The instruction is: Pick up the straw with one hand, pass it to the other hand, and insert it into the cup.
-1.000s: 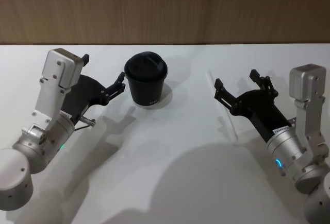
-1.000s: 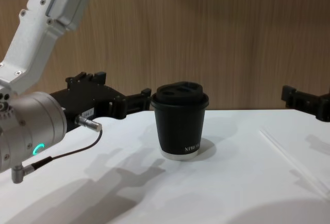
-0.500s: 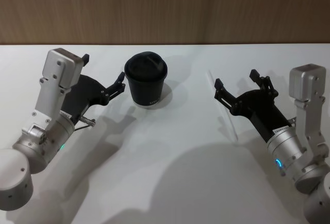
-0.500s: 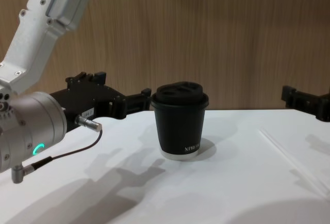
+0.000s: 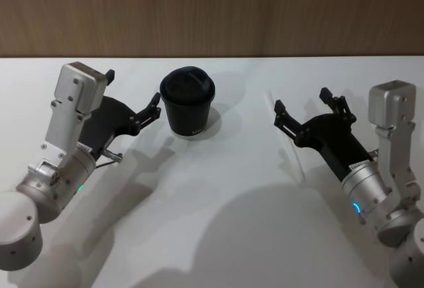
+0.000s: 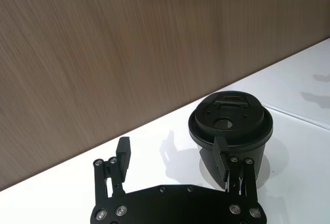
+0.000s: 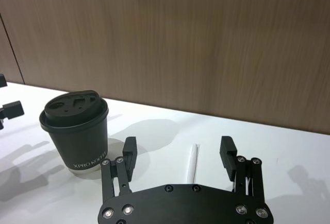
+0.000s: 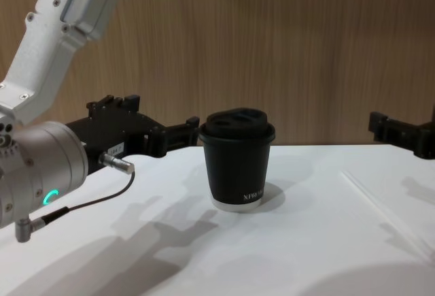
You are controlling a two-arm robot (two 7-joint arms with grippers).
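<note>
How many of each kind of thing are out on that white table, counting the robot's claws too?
Cups: 1, the black lidded cup
Straws: 1, the white straw lying flat
Grippers: 2, the left gripper and the right gripper, both open
Total: 4

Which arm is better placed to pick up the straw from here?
Right. The straw lies on the robot's right side, lined up between the open fingers of the right gripper. The left gripper, also open, sits beside the cup, away from the straw.

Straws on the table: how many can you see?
1. The straw lies flat on the table, right of the cup, below the open right claw, which does not touch it. The left claw hangs open left of the cup.
</note>
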